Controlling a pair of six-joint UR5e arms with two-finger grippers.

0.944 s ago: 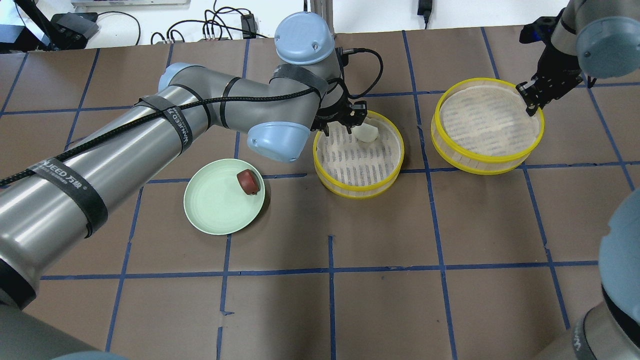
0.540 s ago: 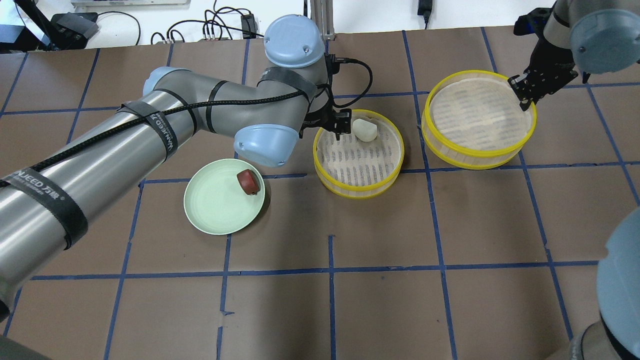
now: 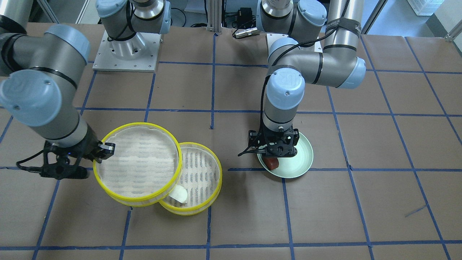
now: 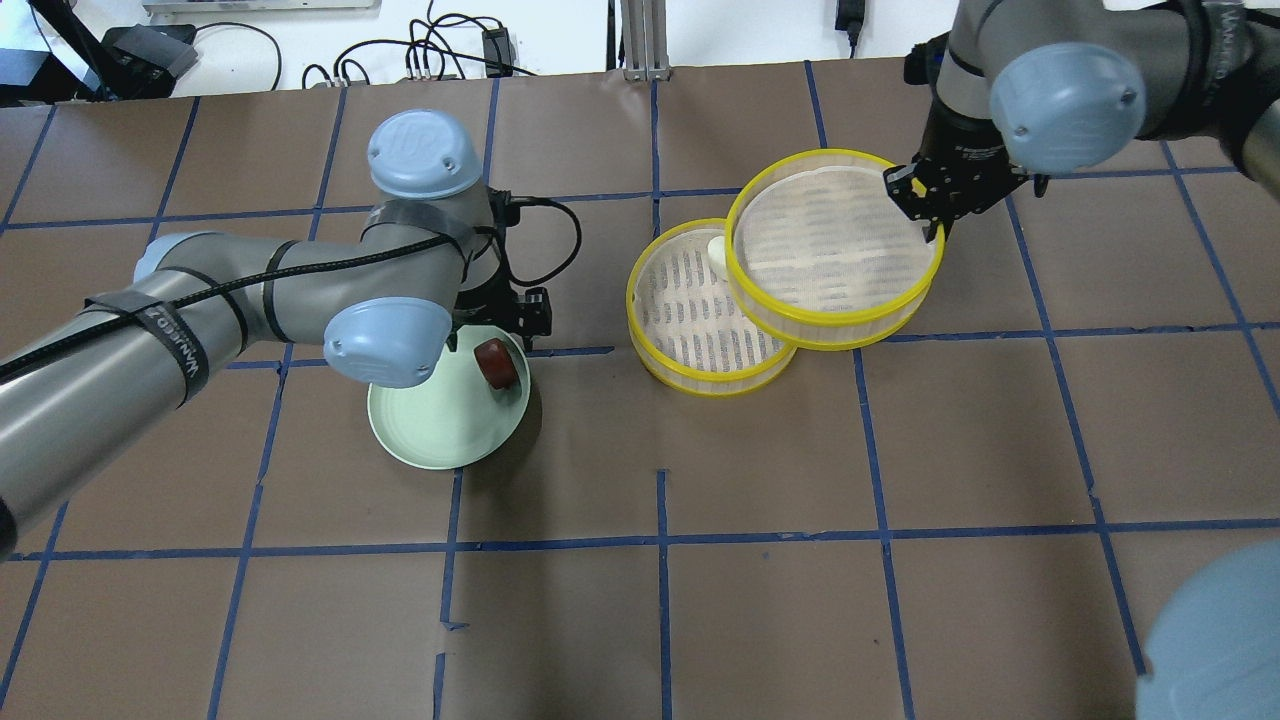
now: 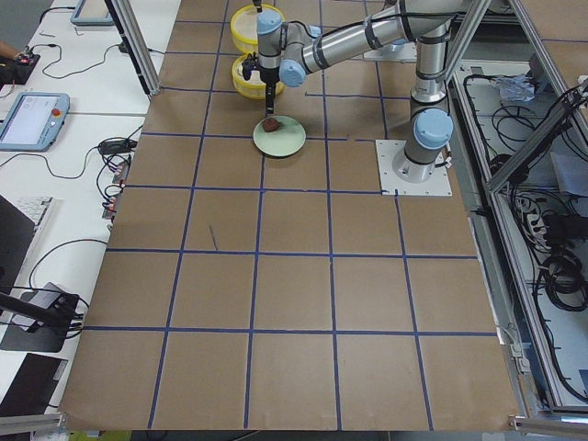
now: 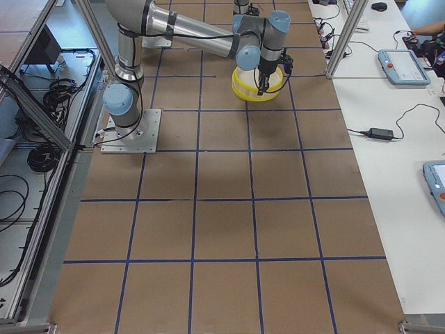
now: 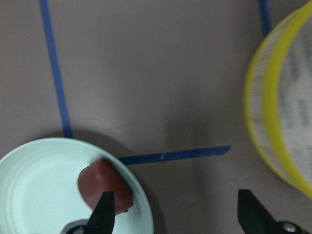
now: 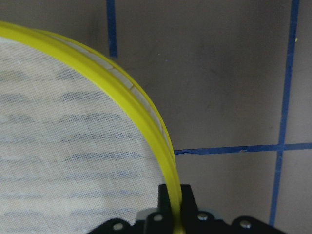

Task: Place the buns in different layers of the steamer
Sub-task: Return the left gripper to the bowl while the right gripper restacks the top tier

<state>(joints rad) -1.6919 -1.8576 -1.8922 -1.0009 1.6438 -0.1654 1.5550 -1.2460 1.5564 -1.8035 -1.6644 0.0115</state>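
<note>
The reddish-brown bun (image 4: 497, 363) lies at the edge of a pale green plate (image 4: 430, 430). My left gripper (image 4: 512, 320) is open just above it; in the left wrist view one finger (image 7: 105, 214) is over the bun (image 7: 105, 185) and the other is off the plate. The white bun (image 3: 179, 194) lies in the lower steamer tray (image 4: 690, 330), mostly hidden in the overhead view. My right gripper (image 4: 925, 205) is shut on the yellow rim (image 8: 168, 170) of the upper steamer tray (image 4: 835, 250). It holds that tray raised and overlapping the lower tray's right side.
The table is brown paper with a grid of blue tape lines. The lifted tray (image 3: 139, 164) covers about a quarter of the lower tray (image 3: 202, 169) in the front view. Cables and a mast stand beyond the table's far edge (image 4: 640, 40).
My left gripper left the white bun in the lower tray and moved left to the plate over the reddish-brown bun. My right gripper carried the upper tray left until it overlaps the lower tray.
</note>
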